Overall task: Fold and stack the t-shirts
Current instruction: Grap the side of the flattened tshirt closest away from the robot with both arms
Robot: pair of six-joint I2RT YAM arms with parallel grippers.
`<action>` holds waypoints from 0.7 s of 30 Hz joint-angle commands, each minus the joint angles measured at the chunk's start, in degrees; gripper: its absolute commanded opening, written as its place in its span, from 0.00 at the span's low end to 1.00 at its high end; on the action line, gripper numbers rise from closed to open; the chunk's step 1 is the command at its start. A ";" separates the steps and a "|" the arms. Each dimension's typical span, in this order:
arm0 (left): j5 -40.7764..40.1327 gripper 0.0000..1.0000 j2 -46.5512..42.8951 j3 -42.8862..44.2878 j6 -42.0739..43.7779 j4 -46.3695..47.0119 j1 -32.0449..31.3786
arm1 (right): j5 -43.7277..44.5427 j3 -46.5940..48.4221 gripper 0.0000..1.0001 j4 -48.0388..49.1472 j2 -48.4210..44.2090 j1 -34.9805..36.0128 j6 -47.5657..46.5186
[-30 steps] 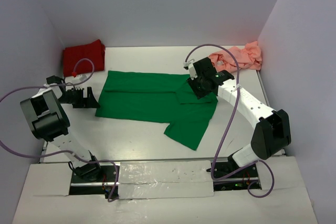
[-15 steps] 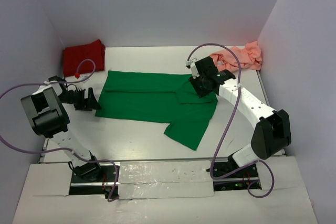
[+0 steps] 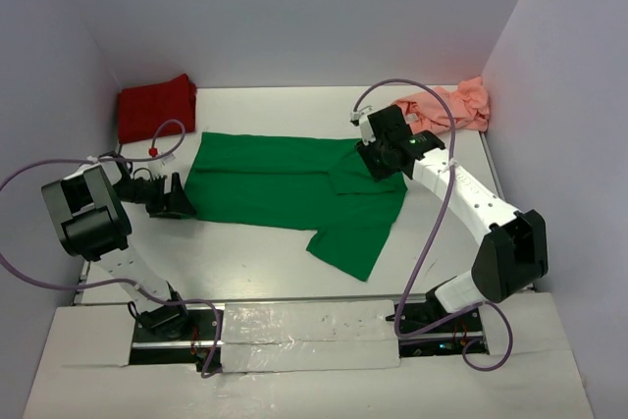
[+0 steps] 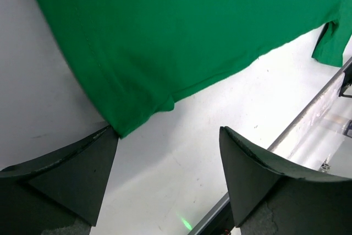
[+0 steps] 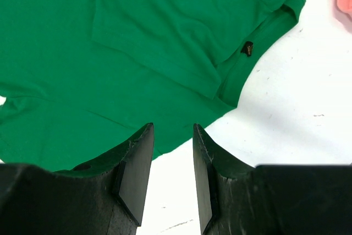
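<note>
The green t-shirt [image 3: 285, 183] is partly folded at the middle of the bench [image 3: 265, 252]. The dark red t-shirt [image 3: 155, 105] and salmon t-shirt [image 3: 446, 107] are seen at the far corners, unstacked. The left tool [image 3: 180, 198] is held wide at the green hem and the right tool [image 3: 385, 156] narrow, both empty.

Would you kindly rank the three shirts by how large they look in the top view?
1. Green shirt, partly folded.
2. Red shirt and pink shirt: too alike to rank.
</note>
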 commanded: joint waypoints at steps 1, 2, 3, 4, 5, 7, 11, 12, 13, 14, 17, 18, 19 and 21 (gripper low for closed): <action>-6.26 0.84 0.31 -2.79 1.60 -0.14 -0.28 | 1.16 0.10 0.42 1.93 -3.02 -0.58 0.11; -6.70 0.82 -0.04 -3.05 1.51 0.30 -0.28 | 1.07 0.10 0.42 1.92 -3.11 -0.67 0.11; -6.79 0.80 -0.13 -3.23 1.51 0.39 -0.19 | 1.07 0.10 0.42 1.92 -3.28 -0.67 0.11; -6.88 0.74 -0.13 -3.41 1.16 0.48 -0.19 | 1.07 0.10 0.42 1.92 -3.63 -0.67 0.02; -6.88 0.68 -0.13 -3.49 0.89 1.09 -0.11 | 0.98 0.10 0.42 1.92 -3.72 -0.76 0.11; -7.14 0.52 0.05 -3.58 0.63 1.35 -0.02 | 0.98 0.19 0.42 1.75 -4.07 -0.85 0.02; -7.93 0.35 -0.39 -4.02 -0.16 3.11 0.16 | 0.72 0.10 0.42 1.13 -4.25 -0.93 0.02; -8.46 0.35 -0.65 -4.11 -0.60 3.81 0.25 | 0.55 0.01 0.42 1.05 -4.42 -0.93 0.02; -8.72 0.35 -1.26 -4.20 -0.86 4.34 0.33 | 0.28 -0.25 0.42 0.96 -4.51 -0.93 -0.06; -8.99 0.35 -1.62 -4.37 -1.04 4.87 0.42 | 0.11 -0.51 0.42 0.96 -4.51 -0.93 -0.15; -10.92 0.33 -3.73 -4.99 -2.71 7.77 0.42 | -0.77 -0.86 0.42 0.69 -4.34 -0.93 -0.24; -11.44 0.36 -4.51 -5.34 -3.58 8.56 0.42 | -0.95 -0.87 0.42 0.43 -4.16 -0.93 -0.33; -12.41 0.43 -6.09 -5.52 -4.03 10.13 0.42 | -1.47 -0.87 0.42 0.34 -4.07 -0.93 -0.42; -13.55 0.72 -8.03 -6.21 -5.61 11.54 0.33 | -1.39 -0.87 0.42 0.52 -4.07 -0.93 -0.42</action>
